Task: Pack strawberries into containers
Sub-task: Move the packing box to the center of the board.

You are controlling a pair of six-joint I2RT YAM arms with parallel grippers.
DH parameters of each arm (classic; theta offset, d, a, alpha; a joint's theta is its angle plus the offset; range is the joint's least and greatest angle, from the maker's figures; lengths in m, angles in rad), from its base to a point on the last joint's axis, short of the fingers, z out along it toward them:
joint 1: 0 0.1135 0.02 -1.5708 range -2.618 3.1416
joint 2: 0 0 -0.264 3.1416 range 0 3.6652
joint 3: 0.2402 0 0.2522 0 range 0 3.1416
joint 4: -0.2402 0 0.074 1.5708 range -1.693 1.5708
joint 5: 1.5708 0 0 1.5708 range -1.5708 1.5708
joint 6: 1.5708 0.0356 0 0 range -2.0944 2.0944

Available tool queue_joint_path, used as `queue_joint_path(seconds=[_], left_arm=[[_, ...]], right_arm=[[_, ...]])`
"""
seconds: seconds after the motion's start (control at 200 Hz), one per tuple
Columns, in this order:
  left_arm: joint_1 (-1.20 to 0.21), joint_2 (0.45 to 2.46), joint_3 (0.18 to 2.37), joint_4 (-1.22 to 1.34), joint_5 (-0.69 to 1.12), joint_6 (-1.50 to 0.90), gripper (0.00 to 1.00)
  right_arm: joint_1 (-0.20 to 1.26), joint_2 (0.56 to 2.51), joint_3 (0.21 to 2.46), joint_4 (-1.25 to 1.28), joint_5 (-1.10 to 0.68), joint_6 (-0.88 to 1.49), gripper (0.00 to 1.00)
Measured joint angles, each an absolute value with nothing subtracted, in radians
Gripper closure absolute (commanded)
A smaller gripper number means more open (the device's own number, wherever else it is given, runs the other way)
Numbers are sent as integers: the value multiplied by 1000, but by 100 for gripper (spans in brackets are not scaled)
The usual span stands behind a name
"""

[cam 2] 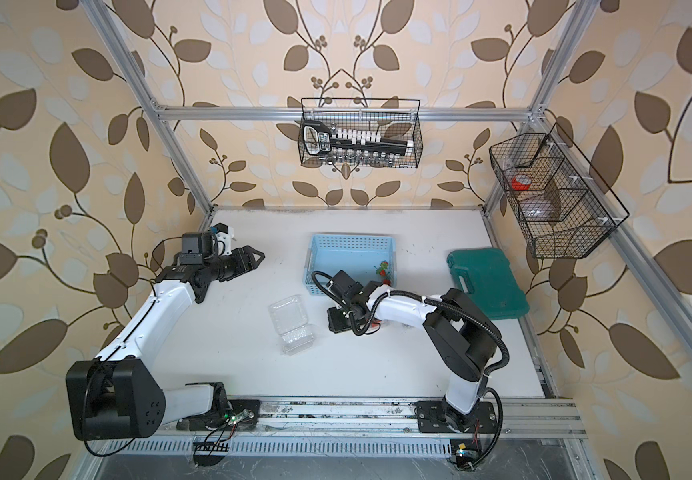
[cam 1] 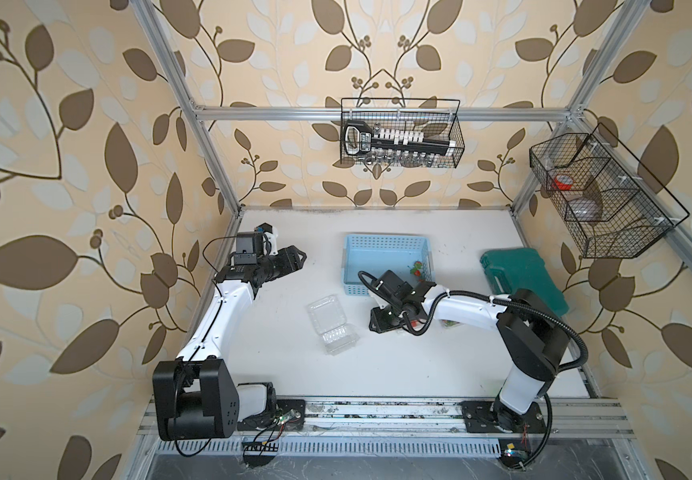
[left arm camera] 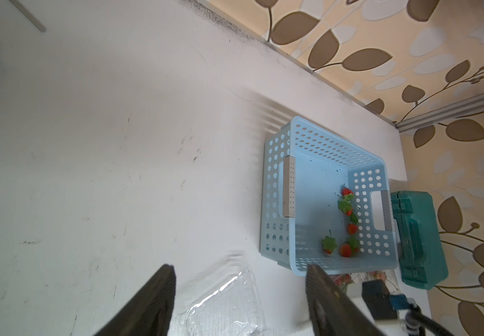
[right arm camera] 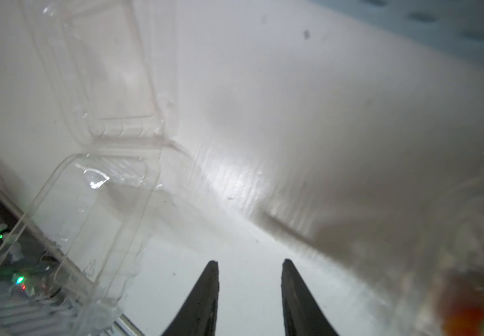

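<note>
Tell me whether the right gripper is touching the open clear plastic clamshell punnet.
Apart. The right wrist view shows bare white table between the fingers of the right gripper and the open clear plastic clamshell punnet.

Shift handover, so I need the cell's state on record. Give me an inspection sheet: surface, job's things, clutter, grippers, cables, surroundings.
Surface: white table, scuffed with dark marks.
Job's things: one open, empty clear clamshell mid-table; about five strawberries in the blue basket; a second clamshell with berries beside the basket, mostly hidden by the right arm.
Clutter: teal case at the table's right edge.
Grippers: left gripper open, empty, above the table; right gripper open, empty, low beside the open clamshell.
Cables: black conduit along the right arm; loose wires at the left base.
Surroundings: leaf wallpaper, aluminium frame, two black wire baskets hung on it.
</note>
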State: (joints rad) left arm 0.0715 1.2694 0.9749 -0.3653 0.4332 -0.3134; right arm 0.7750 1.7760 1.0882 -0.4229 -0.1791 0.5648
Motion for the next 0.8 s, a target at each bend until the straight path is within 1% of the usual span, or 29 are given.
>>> queue_joint_path(seconds=[0.16,0.36,0.525,0.695,0.8], left_arm=[[72,1269,974,-362,439,-314,28],[72,1269,969,-363,440,-313,28],[57,1269,962,-364,438,-311,29],[4,1265,962,-373,437,-289,29],[-15,1265,962,-375,440,-279,29]], right_arm=[[673,1740,1028,-408,-141,599,64],[556,1607,919,-413,-103,611,63],[464,1510,876,-439,-77,594,63],[405,1429,887,-504,-58,547,63],[408,1395,968,-563,-56,505,63]])
